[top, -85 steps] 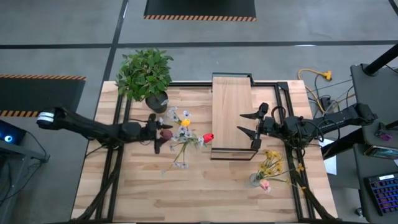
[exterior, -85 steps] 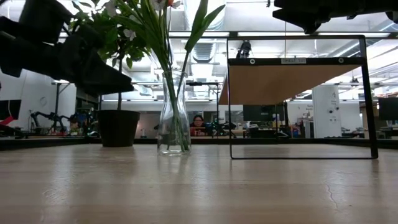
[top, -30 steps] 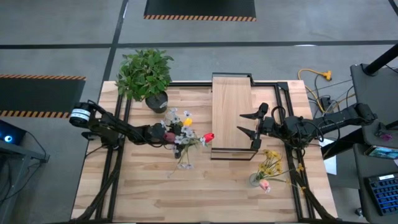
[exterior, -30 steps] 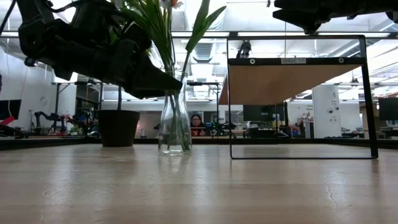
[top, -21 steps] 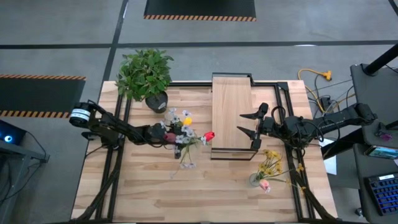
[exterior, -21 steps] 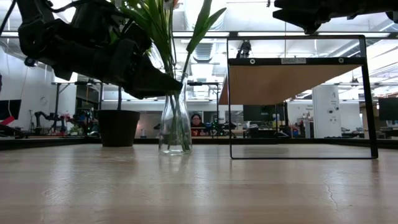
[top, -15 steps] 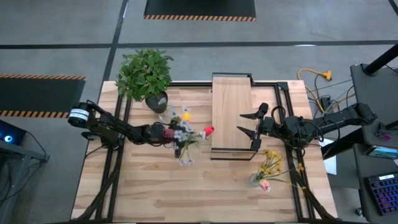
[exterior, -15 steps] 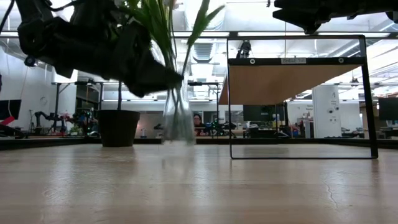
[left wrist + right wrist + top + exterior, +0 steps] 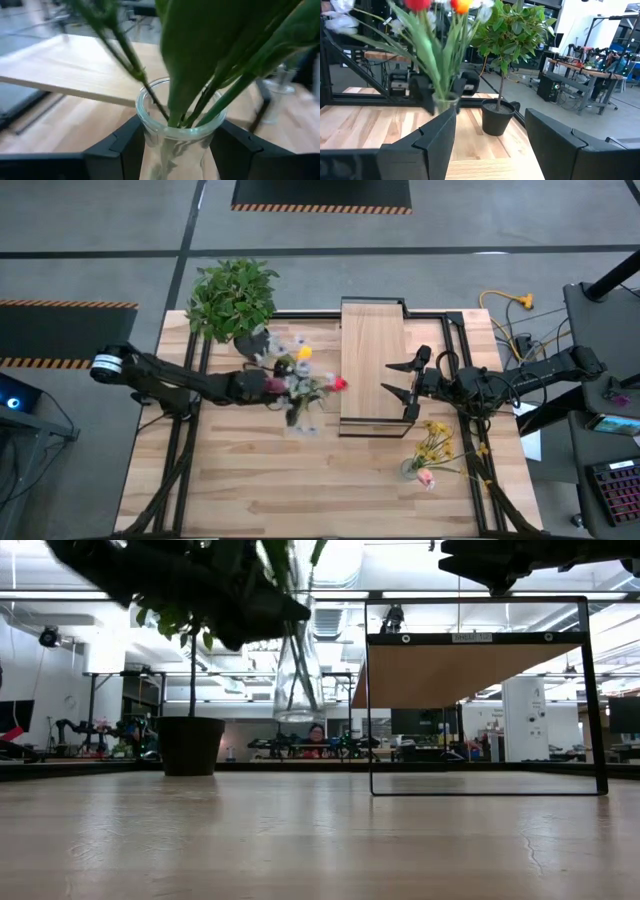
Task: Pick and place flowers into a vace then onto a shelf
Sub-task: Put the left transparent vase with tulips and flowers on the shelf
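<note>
A clear glass vase (image 9: 298, 680) holds the flowers (image 9: 300, 380): red and yellow tulips and pale sprigs on green stems. My left gripper (image 9: 277, 387) is shut on the vase left of the shelf (image 9: 372, 350), and the vase hangs well above the tabletop in the low view. The shelf, a pale plank on a black frame (image 9: 470, 665), stands at the table's middle. My right gripper (image 9: 386, 377) is open and hovers over the shelf's right edge, touching nothing. Its wrist view shows the lifted vase (image 9: 445, 102) ahead. My left gripper pinches the vase's narrow neck (image 9: 172, 131) just under the rim, one finger (image 9: 127, 145) on each side. The fingers come in about level from the table's left. The vase is lifted clear of the table and stands upright, with the stems rising out of its mouth.
A bushy potted plant (image 9: 232, 298) stands at the far left corner, close behind the lifted vase. A second vase with small yellow blooms (image 9: 428, 452) stands on the table near the right side. Bare tabletop (image 9: 300, 490) lies along the near edge.
My left gripper has risen with the vase in its hold. The vase stood with its base on the table a second ago and now hangs clear above it. Vase and flowers have also shifted slightly toward the far edge and the shelf.
</note>
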`<action>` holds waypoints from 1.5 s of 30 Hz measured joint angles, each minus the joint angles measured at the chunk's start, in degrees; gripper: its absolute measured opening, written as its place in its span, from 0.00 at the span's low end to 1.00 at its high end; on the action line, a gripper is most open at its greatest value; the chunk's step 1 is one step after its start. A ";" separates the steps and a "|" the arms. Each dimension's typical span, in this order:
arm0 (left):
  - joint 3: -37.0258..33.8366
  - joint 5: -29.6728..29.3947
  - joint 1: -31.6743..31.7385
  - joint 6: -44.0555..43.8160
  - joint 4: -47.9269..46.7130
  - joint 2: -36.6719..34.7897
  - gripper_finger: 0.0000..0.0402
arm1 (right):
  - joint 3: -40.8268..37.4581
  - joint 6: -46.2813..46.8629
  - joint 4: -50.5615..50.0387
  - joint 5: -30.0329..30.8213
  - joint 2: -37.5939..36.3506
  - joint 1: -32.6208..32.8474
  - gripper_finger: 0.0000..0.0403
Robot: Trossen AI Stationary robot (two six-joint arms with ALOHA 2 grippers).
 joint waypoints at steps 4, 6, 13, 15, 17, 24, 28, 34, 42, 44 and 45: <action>6.60 -2.69 0.04 0.68 -8.76 -0.54 0.43 | 0.00 0.00 -0.05 -0.02 0.00 0.00 0.57; 9.64 -3.13 0.00 2.18 -12.26 -0.42 0.43 | 0.00 0.04 -0.04 -0.02 0.00 0.01 0.57; 19.07 -3.62 0.09 6.55 -18.48 -0.33 0.43 | 0.00 1.51 -0.04 0.02 0.00 0.01 0.57; 20.98 -3.61 0.49 6.90 -18.44 0.03 0.43 | 0.00 1.46 -0.04 0.15 -0.02 0.01 0.57; 22.63 -3.59 1.17 6.91 -18.37 0.47 0.43 | 0.00 1.43 -0.09 0.15 -0.27 0.01 0.57; 29.43 -3.66 4.92 6.62 -18.57 5.79 0.43 | 0.00 1.12 -0.34 0.20 -1.83 0.01 0.57; 35.31 -3.43 7.79 6.57 -20.20 10.59 0.43 | 0.00 0.62 -0.51 0.22 -2.46 0.01 0.57; 47.09 -3.08 11.75 5.70 -26.93 20.38 0.43 | 0.00 -0.05 -1.31 0.22 -2.82 0.01 0.57; 64.81 -2.65 14.35 3.67 -36.75 32.12 0.43 | 0.00 1.58 -1.51 0.22 -3.04 0.01 0.57; 68.01 -2.70 14.91 2.94 -38.43 34.06 0.43 | 0.00 2.12 -1.59 0.21 -3.06 0.01 0.57; 69.14 -2.68 15.22 2.46 -38.67 34.78 0.43 | 0.00 2.33 -1.76 0.21 -3.10 0.01 0.57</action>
